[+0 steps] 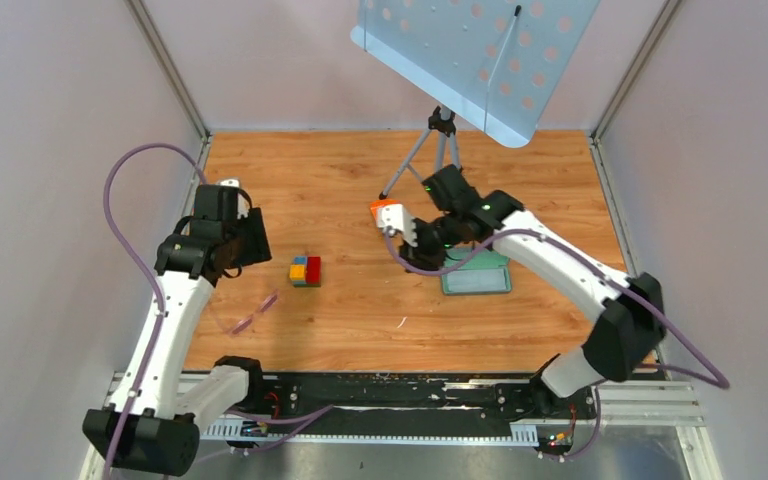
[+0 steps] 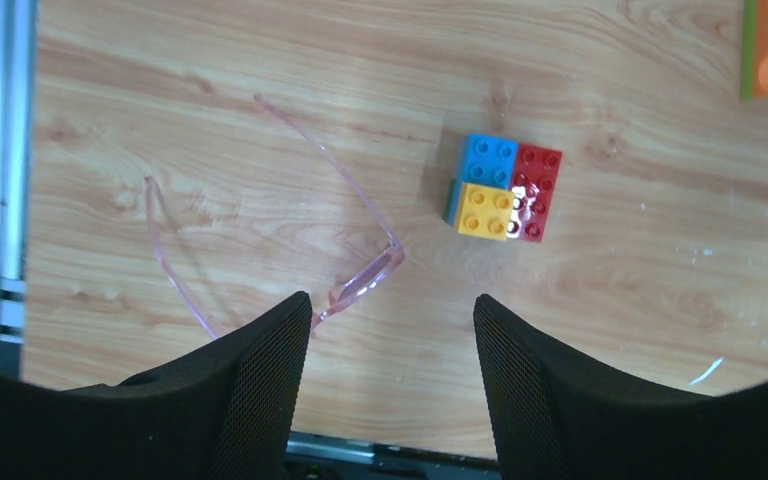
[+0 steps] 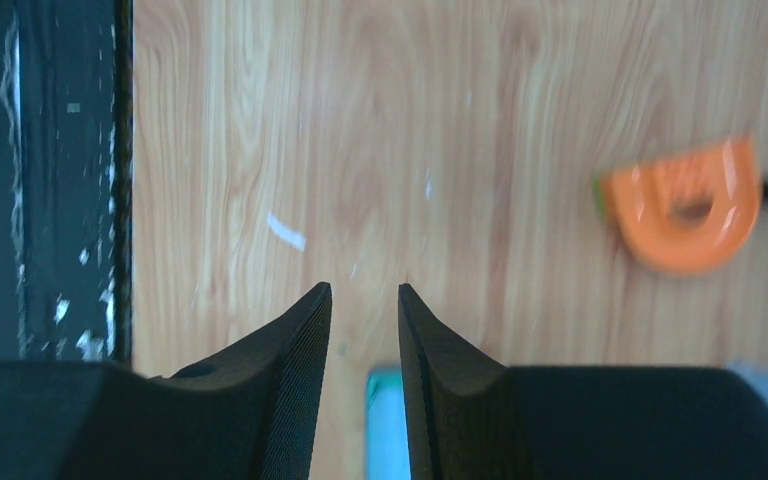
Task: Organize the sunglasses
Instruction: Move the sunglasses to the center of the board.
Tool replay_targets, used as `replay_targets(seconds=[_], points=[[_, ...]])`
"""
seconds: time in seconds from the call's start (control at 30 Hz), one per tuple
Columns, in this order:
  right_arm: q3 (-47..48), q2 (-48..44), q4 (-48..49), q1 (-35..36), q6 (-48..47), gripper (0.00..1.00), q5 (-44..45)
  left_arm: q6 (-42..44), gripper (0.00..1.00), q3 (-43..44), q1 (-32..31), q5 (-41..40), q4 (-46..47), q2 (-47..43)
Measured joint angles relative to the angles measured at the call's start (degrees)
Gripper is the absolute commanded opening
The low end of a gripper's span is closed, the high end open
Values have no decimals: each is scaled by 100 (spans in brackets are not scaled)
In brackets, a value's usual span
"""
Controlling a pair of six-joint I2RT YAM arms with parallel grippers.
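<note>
The sunglasses [image 2: 365,283] lie unfolded on the wood, pale pink and translucent, with both thin temples stretching away to the upper left. In the top view the sunglasses [image 1: 256,314] are a faint streak near the front left. My left gripper [image 2: 390,305] hovers over them, open; the frame front shows just beside its left finger [image 2: 260,370], and nothing is between the jaws. From above, the left gripper [image 1: 243,245] is behind the glasses. My right gripper [image 3: 363,292] hangs over bare wood, its jaws parted by a narrow gap and holding nothing.
A stack of blue, red and yellow toy bricks [image 1: 306,271] sits right of the glasses. A teal-lined case [image 1: 476,272] lies under the right arm. An orange piece [image 1: 384,207] lies near the right gripper. A tripod [image 1: 440,140] with a perforated panel stands at the back.
</note>
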Motion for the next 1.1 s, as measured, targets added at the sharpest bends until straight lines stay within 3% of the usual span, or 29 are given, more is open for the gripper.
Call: replay_targets(seconds=[0.13, 0.3, 0.4, 0.53, 0.77, 1.1], points=[[1161, 1211, 282, 887, -57, 35, 138, -219, 61, -284, 708, 564, 348, 166], [2142, 2415, 404, 1521, -59, 34, 212, -254, 56, -339, 831, 752, 645, 223], [2210, 2594, 400, 1589, -44, 34, 264, -144, 52, -442, 837, 767, 673, 450], [1961, 2385, 433, 1530, -50, 34, 455, -153, 50, -811, 839, 789, 654, 1045], [844, 1250, 398, 1300, -59, 34, 636, -389, 47, -1375, 839, 522, 848, 1698], [55, 350, 501, 1137, 7, 34, 680, -529, 43, -1510, 839, 586, 1652, 2369]])
